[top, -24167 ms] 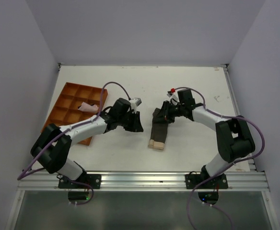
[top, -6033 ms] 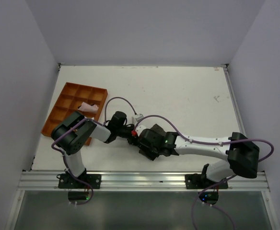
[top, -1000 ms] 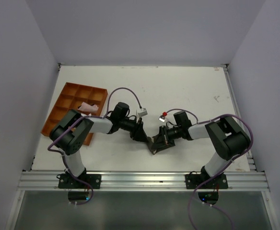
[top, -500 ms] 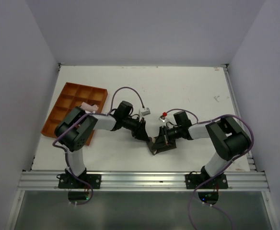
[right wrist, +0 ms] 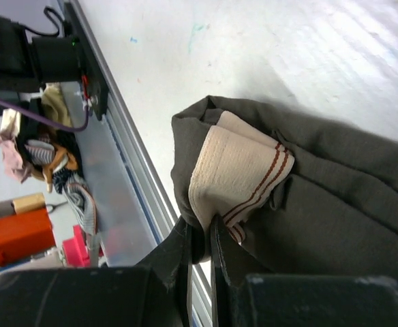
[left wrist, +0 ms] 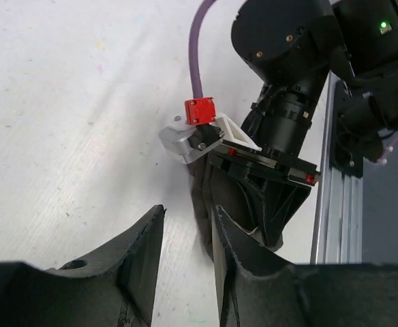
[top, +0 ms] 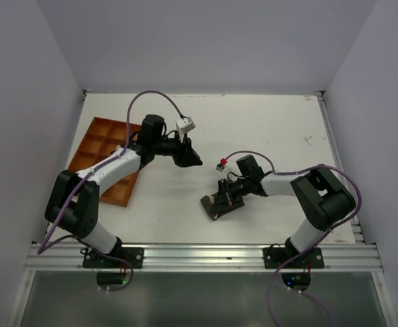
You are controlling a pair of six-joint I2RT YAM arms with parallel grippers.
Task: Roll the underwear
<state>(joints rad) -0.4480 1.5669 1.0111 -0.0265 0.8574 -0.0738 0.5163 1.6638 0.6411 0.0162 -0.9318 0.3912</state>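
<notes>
Underwear [right wrist: 335, 204] lies bunched at the table's [top: 274, 136] near middle, tan waistband [right wrist: 236, 170] folded inward, its edge pinched tight in my right gripper [right wrist: 200, 235]. My left gripper [top: 195, 161] hangs apart, toward the orange tray [top: 98, 139], fingers parted, holding nothing.

Soft, even light from overhead keeps the white table [top: 267, 129] bright, with only faint, short shadows beneath the arms. In the left wrist view the near fingers [left wrist: 134, 262] are dark and blurred. In the right wrist view the underwear [right wrist: 335, 204] is sharp, and the bare table beyond it washes out pale.
</notes>
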